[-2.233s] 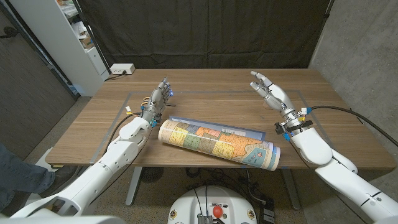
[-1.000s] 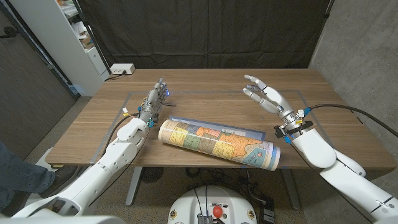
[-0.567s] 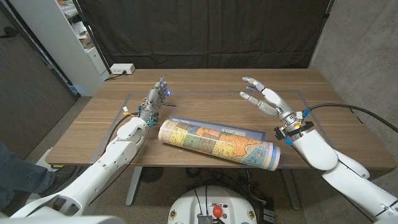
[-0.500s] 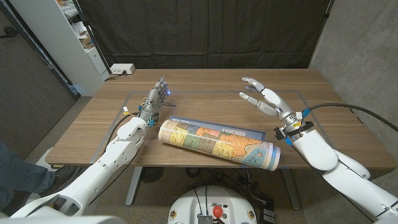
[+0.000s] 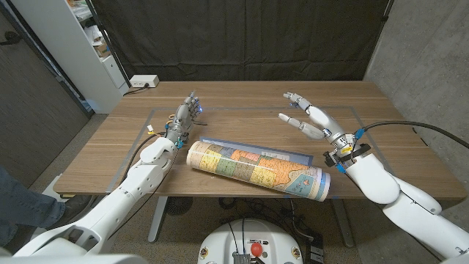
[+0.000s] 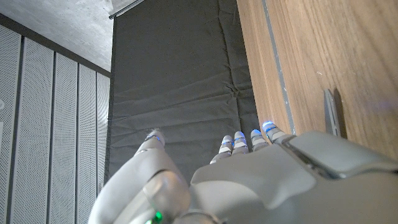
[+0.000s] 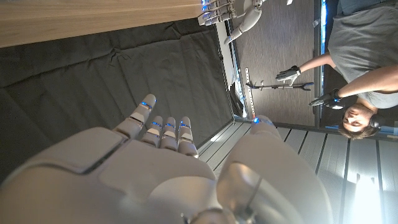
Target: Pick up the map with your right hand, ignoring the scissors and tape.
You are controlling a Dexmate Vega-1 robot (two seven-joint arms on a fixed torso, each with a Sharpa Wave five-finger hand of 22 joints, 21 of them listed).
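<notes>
Spread and empty, my right hand [image 5: 309,119] hovers beyond the rolled, colourful paper map [image 5: 256,169]; its lettering seems too small to read.

Glossy printed paper on the rolled map [image 5: 256,169]; matt brown wood grain on the table [image 5: 242,99]; smooth pale plastic shells on both arms.

Wooden table [image 5: 242,95]: rolled map [image 5: 256,169] near front edge; possibly scissors [image 6: 331,112].
</notes>
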